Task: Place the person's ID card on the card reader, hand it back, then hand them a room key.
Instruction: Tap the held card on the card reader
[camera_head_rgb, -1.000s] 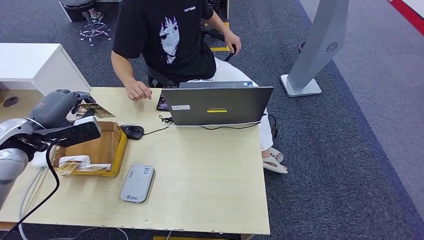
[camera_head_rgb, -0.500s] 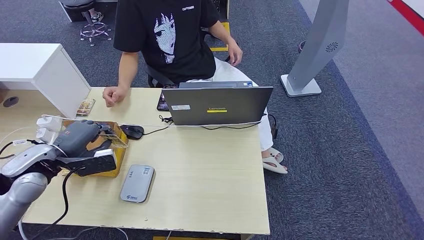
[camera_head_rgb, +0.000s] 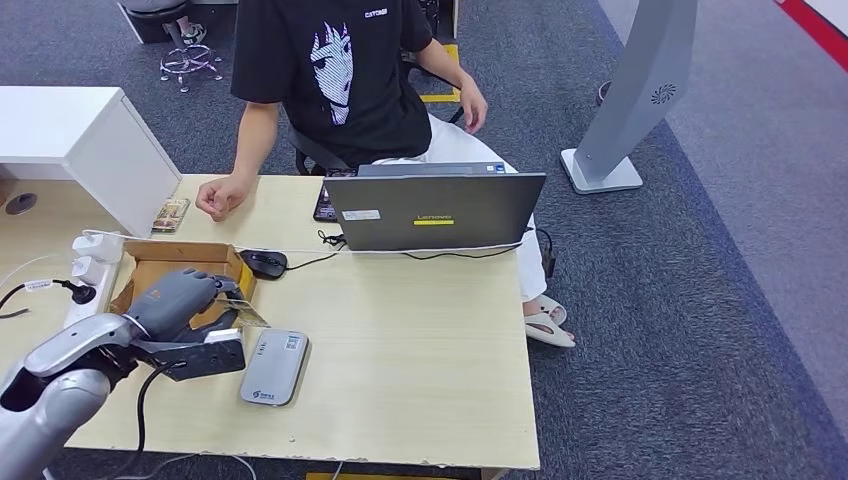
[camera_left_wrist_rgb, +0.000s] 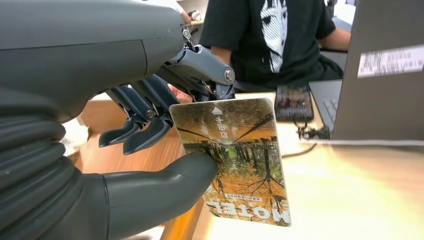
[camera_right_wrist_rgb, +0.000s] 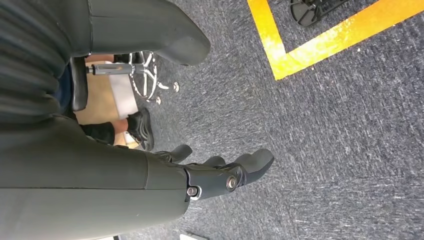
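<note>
My left hand (camera_head_rgb: 183, 301) hovers over the near corner of the cardboard box (camera_head_rgb: 183, 257), just left of the grey card reader (camera_head_rgb: 274, 366). It pinches a room key card (camera_left_wrist_rgb: 235, 160) between thumb and fingers; the card shows an autumn forest picture and the word MOTEL. In the head view the key card (camera_head_rgb: 245, 313) sticks out toward the reader. Another small card (camera_head_rgb: 171, 213) lies on the table's far left, beside the person's hand (camera_head_rgb: 216, 196). My right hand (camera_right_wrist_rgb: 215, 175) hangs over grey carpet, fingers stretched out, holding nothing.
A person in a black T-shirt (camera_head_rgb: 335, 70) sits across the table behind an upright laptop (camera_head_rgb: 435, 212). A phone (camera_head_rgb: 325, 203), a black mouse (camera_head_rgb: 265, 263) with its cable and a white power strip (camera_head_rgb: 85, 270) lie nearby. A white cabinet (camera_head_rgb: 75, 135) stands at far left.
My left hand came back from the table's far left, dipped over the box, and now holds a key card beside the reader. A card lies by the person's hand, which shifted left.
</note>
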